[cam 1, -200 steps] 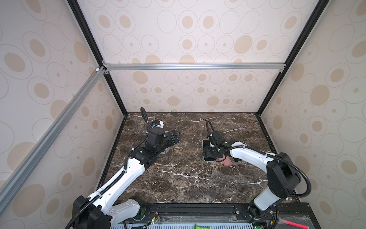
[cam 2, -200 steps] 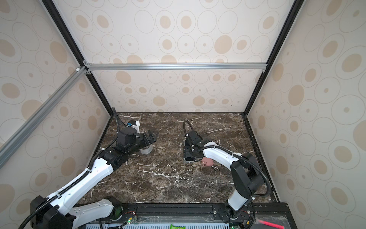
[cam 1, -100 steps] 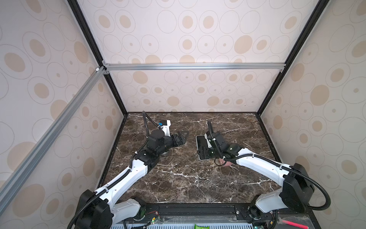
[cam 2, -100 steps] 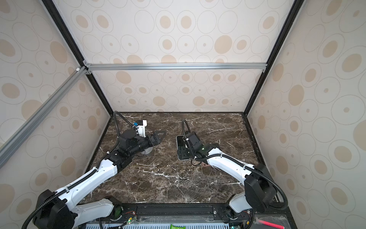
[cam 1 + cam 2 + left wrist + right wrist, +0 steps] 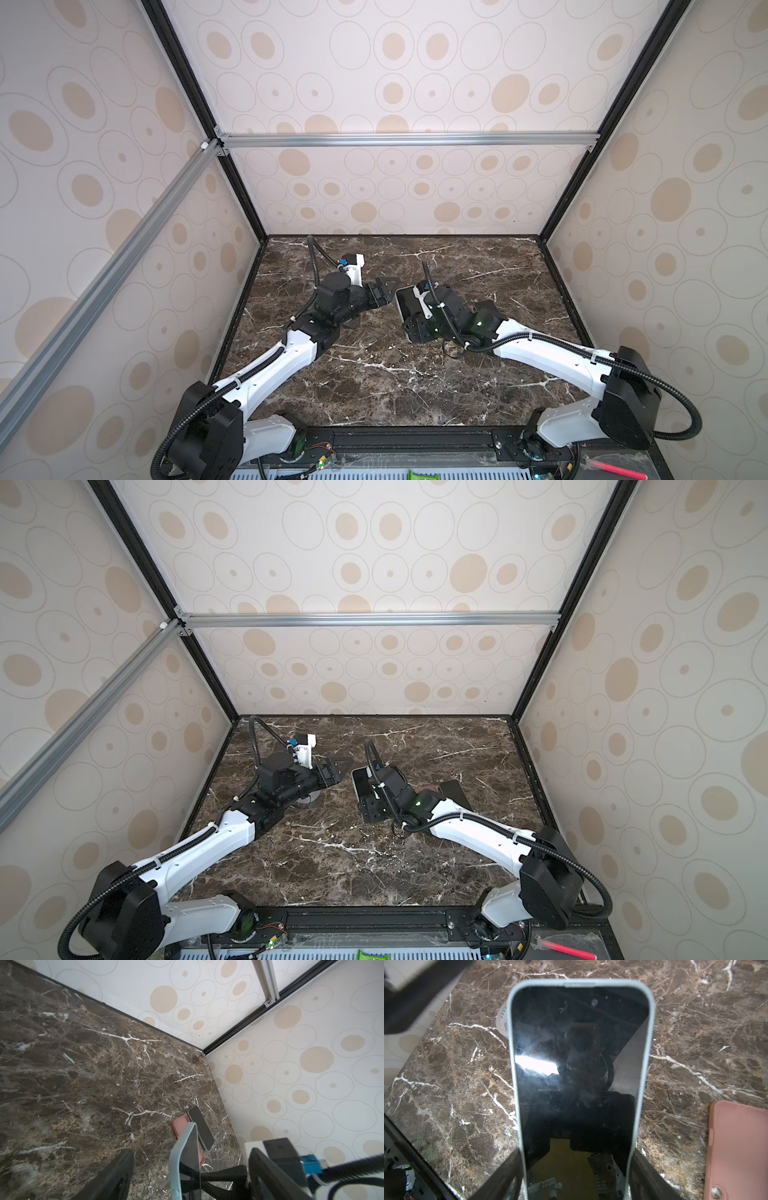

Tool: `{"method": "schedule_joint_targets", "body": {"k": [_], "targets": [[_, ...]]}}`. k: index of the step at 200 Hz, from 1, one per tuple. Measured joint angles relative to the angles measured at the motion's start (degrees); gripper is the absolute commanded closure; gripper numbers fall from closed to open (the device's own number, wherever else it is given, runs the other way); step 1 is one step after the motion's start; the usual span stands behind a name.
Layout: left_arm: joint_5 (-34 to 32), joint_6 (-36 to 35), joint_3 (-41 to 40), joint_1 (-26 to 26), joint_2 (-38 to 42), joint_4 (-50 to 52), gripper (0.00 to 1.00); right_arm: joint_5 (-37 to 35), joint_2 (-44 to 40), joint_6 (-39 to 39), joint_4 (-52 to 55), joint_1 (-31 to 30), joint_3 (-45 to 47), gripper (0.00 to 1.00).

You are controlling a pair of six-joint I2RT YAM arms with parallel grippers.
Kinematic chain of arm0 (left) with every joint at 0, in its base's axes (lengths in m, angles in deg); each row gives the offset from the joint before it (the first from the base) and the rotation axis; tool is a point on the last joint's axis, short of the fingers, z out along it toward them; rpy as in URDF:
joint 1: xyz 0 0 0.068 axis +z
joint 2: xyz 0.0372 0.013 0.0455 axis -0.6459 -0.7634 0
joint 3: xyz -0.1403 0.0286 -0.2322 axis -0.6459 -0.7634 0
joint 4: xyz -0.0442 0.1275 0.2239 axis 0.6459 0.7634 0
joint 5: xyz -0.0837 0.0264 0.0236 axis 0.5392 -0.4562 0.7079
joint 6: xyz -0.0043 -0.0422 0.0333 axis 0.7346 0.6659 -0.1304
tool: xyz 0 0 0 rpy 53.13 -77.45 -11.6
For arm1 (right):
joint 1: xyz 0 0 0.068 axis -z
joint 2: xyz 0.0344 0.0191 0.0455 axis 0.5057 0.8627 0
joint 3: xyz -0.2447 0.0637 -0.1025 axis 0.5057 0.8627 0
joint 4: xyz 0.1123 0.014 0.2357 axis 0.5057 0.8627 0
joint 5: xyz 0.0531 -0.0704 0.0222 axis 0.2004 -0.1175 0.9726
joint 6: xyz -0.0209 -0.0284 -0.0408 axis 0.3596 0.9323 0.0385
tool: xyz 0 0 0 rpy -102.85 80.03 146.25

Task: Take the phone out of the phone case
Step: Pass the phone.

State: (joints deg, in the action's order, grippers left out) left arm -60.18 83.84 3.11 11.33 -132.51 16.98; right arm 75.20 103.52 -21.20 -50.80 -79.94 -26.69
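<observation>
The right gripper [image 5: 576, 1169] is clamped across the long sides of the phone case [image 5: 539, 982], a light blue shell with the phone [image 5: 577, 1064] seated in it. The assembly is held above the marble table [image 5: 374, 374], near the centre of both top views. The left gripper [image 5: 187, 1178] stands wide apart, its fingers [image 5: 116, 1176] flanking the case's free end without contact. At lower centre of the left wrist view, a pink case [image 5: 179, 1126] and a second phone [image 5: 200, 1126] lie flat, touching.

Marble table [image 5: 83, 1084], pink case [image 5: 180, 1126], bare phone [image 5: 200, 1128]
</observation>
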Motion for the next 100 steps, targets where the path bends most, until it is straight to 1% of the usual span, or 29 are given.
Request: {"method": "schedule_joint_targets", "body": {"k": [18,41,80,100], "targets": [[0.2,0.7,0.0,-0.1,-1.4,0.2,0.18,0.1,-1.2,0.5,-0.7,-0.3,0.0,0.69],[1.4,2.0,-0.1,-0.1,-3.2,-0.1,0.25,0.2,-2.6,1.0,-1.8,-0.5,0.0,0.69],[4.7,4.2,-0.5,-0.2,-5.1,-3.8,0.45,0.4,-2.9,1.7,-2.4,-0.7,0.0,0.69],[5.9,4.9,-0.7,-0.4,-5.6,-5.3,0.54,0.4,-2.9,1.7,-2.4,-0.7,0.0,0.69]]}}
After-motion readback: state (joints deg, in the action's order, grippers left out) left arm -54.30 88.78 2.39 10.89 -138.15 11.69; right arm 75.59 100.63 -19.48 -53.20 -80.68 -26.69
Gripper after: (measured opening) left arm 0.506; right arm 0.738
